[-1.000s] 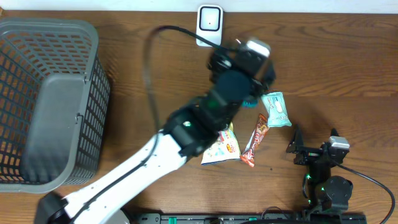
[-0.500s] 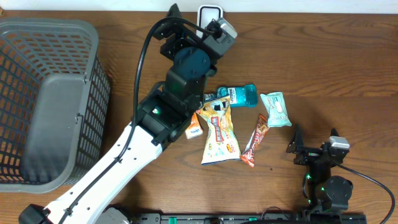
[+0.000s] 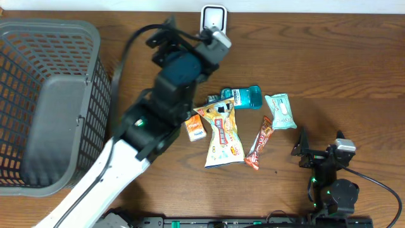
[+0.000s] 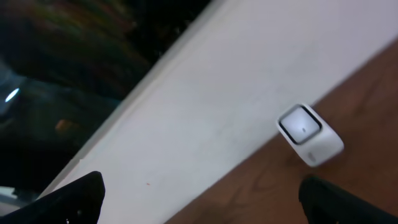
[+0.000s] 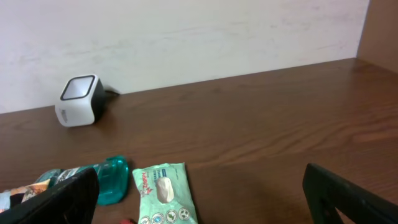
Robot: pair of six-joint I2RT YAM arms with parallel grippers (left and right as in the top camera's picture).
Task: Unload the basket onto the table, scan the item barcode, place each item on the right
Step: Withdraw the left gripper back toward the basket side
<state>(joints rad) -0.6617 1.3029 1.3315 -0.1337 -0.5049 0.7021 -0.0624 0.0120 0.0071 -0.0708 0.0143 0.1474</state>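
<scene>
L hand wide open, holds nothing; R hand same.

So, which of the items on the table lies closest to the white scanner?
The teal bottle, lying on its side. The snack bag, orange box, candy bar and wipes pack all lie farther from the scanner.

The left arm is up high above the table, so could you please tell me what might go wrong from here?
1. The left gripper is open and empty high above the table; a careless swing down could knock the scanner.
2. The snack bag lies right beside the mouthwash bottle and the orange box, so a pick there may drag a neighbour along.
</scene>
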